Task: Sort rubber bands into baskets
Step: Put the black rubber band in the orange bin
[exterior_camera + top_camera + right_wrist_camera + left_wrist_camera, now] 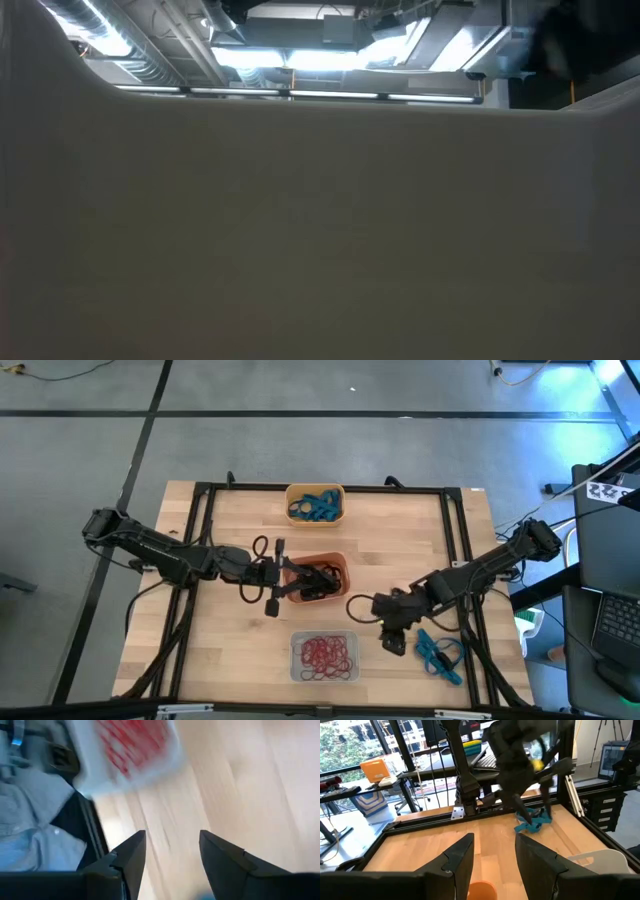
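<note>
Rubber bands sit in four spots. Blue-teal bands [315,507], thin floppy loops in a tangle, fill the yellow-orange basket [315,489] at the desk's [220,650] far edge. Black bands [316,582] lie in a dark knot in the red-orange basket [337,563] mid-desk. Red-pink bands [326,653] spread as fine curly loops in the pale basket [325,678] at the near edge. Loose blue-teal bands [438,652] lie on bare wood right of the pale basket, strands splayed out flat.

Baskets: small rectangular plastic tubs w/ rounded corners, set in a rough line down the desk centre, apart from each other. Desk: light wood w/ visible grain, framed by black metal rails.

Left hand [276,572] is at the red-orange basket's left rim, fingers [462,857] apart w/ nothing between them, dark, wedge-shaped, matte. Right hand [392,641] hovers just left of the loose blue-teal pile, between it and the pale basket; fingers [131,854] spread, nothing gripped, bare wood showing in the gap.

Low view is blocked by a pale smooth basket wall; only ceiling lights show above it.
</note>
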You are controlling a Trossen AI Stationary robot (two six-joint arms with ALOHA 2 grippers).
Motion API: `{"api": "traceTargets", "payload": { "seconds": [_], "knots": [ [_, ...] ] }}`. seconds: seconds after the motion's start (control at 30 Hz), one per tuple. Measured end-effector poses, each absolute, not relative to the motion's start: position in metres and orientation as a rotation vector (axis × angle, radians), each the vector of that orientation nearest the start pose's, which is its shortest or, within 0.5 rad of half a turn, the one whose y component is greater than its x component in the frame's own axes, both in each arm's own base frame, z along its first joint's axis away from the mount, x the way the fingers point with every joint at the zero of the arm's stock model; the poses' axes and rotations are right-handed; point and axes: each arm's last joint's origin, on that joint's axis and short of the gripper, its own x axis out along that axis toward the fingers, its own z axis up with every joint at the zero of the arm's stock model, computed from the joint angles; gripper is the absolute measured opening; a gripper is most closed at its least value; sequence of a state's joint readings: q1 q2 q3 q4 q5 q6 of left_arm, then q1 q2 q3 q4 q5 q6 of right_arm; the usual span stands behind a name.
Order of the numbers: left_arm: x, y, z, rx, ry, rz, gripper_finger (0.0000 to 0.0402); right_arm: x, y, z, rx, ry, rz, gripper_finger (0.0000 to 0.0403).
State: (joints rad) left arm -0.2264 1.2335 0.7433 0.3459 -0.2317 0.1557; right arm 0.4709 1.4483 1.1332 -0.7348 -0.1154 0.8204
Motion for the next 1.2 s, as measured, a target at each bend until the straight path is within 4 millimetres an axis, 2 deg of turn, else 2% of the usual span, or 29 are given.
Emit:
{"api": "traceTargets", "payload": {
  "seconds": [0.1, 0.23, 0.43, 0.57, 0.7, 0.87, 1.2],
  "knots": [
    [0.266, -0.055, 0.276, 0.187, 0.141, -0.006, 0.0141, 0.241, 0.130, 0.257, 0.636, 1.358, -0.059, 0.0183],
    [0.266, -0.055, 0.276, 0.182, 0.150, -0.008, 0.0141, 0.222, 0.131, 0.247, 0.666, 1.518, -0.239, 0.0183],
    [0.266, -0.055, 0.274, 0.183, 0.161, -0.008, 0.0141, 0.196, 0.146, 0.225, 0.751, 1.685, -0.376, 0.0183],
    [0.266, -0.055, 0.274, 0.182, 0.161, -0.008, 0.0141, 0.179, 0.162, 0.213, 0.804, 1.721, -0.459, 0.0183],
    [0.266, -0.055, 0.274, 0.182, 0.161, -0.008, 0.0141, 0.166, 0.178, 0.204, 0.835, 1.725, -0.467, 0.0183],
    [0.266, -0.055, 0.274, 0.166, 0.161, -0.006, 0.0141, 0.153, 0.189, 0.191, 0.876, 1.717, -0.491, 0.0183],
    [0.266, -0.055, 0.274, 0.167, 0.161, -0.007, 0.0141, 0.135, 0.189, 0.163, 0.910, 1.763, -0.514, 0.0183]
  ]
}}
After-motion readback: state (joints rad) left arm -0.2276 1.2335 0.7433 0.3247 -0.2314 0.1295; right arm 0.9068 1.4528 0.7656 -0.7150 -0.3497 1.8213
